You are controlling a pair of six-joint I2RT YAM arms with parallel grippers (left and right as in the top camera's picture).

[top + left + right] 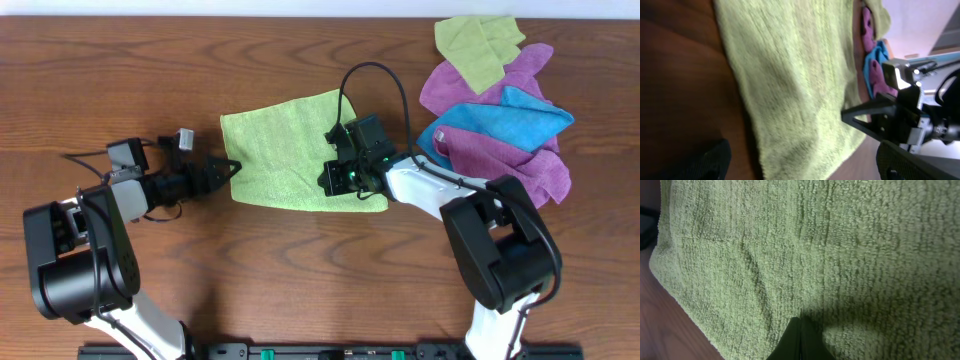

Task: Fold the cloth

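On your left, the left gripper (228,170) hangs spread wide at the left edge of the cloth (285,150), with nothing between its fingers. The lime-green cloth lies spread in the middle of the wooden table (300,280). On its right part your right gripper (330,183) is closed tight, tips down on the fabric, and you cannot tell whether any of it is caught. Farther right, a heap of cloths lies apart at the far corner: olive-green cloth (475,45), purple cloths (480,85) and blue cloth (505,118).

A dark brown wood-grain table (300,280) fills the view.
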